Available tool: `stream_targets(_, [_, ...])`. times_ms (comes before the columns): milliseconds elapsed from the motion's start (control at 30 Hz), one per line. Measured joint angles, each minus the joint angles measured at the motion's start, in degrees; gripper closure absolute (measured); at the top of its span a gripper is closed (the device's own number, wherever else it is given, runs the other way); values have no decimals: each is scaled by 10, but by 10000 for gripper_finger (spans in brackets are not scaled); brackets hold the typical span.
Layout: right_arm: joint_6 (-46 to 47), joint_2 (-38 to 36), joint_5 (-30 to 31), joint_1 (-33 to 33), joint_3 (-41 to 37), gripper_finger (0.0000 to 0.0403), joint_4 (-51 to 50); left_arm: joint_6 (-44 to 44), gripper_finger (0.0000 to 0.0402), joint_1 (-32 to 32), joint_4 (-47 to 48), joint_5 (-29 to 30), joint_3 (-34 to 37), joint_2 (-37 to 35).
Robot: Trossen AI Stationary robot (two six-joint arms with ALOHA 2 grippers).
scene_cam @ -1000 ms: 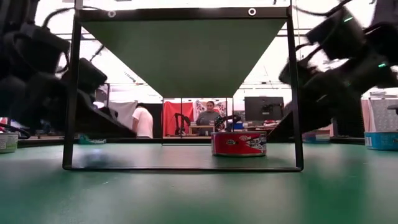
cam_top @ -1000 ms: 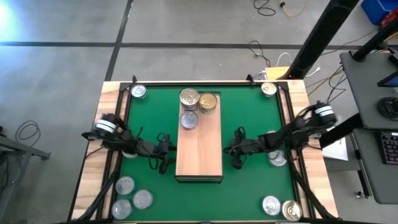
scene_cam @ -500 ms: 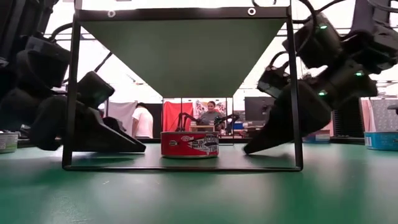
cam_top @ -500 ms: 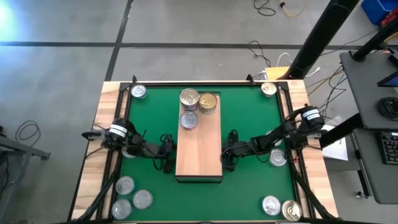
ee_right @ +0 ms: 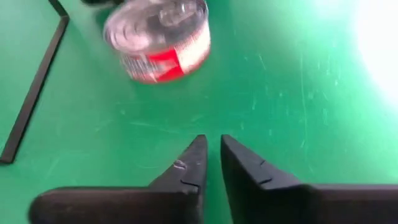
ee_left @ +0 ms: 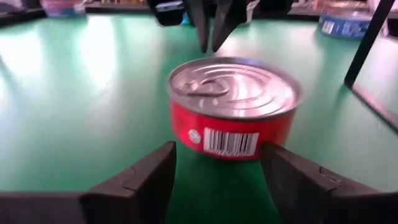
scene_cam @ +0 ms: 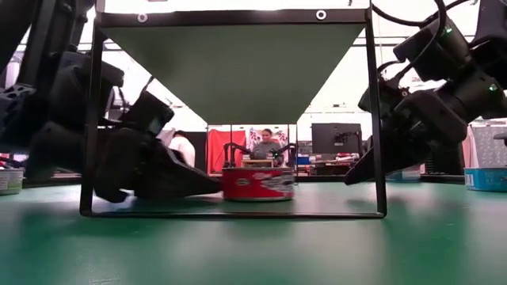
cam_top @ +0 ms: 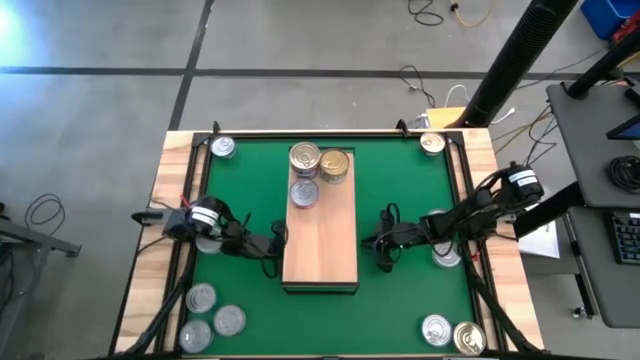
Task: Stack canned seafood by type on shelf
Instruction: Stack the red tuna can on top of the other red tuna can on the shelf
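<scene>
Your left gripper (ee_left: pixel 214 165) is sitting right down on the green mat (cam_top: pixel 400 190), fingers spread apart, and the red-labelled can (ee_left: pixel 233 106) is standing upright just ahead of the tips, lined up with the gap but not between the fingers yet. So it's released, not grasping anything. From the low view that same can (scene_cam: pixel 257 183) is resting on the mat underneath the shelf (cam_top: pixel 320 230), with the left gripper (scene_cam: pixel 202 184) reaching in from one side, its tips just about at the can's edge; I can't tell if they're actually touching.

Your right gripper (ee_right: pixel 211 158) is hanging just over the mat on the opposite side of the shelf, fingers nearly pinched together with only a thin slit between them, holding nothing. The can is sitting well ahead of its tips, apart from it.

Further out from your left gripper (cam_top: pixel 275 238), up on the shelf's far end, you're looking at three cans (cam_top: pixel 318 170) bunched together: two silver-topped ones and a gold-topped one, all touching or nearly so. Farther still, loose cans are sitting out at the mat's corners: three silver ones (cam_top: pixel 212 318) in the near corner by the left arm, and a silver and a gold pair (cam_top: pixel 452 333) in the near corner by the right arm.
</scene>
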State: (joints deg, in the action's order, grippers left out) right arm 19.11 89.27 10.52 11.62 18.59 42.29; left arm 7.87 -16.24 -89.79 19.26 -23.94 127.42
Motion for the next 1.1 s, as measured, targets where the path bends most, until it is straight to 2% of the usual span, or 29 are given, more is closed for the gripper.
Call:
stream_targets(233, [4,69,-1,2,28,254,31,-6,190,12,-2,-5,-62,36])
stream_targets(433, [-39,138,-33,2,27,147,171,-1,190,14,-2,3,-63,38])
stream_targets(667, [-65,205,-36,-12,41,48,259,4,190,14,-1,29,-61,38])
stream_targets(800, [-96,242,-36,-13,62,24,297,6,190,15,-1,37,-60,38])
stream_targets(1000, [-159,290,-4,-14,93,20,355,12,190,14,3,47,-77,39])
stream_targets(1100, [-159,305,11,-15,106,19,365,13,190,14,8,55,-85,40])
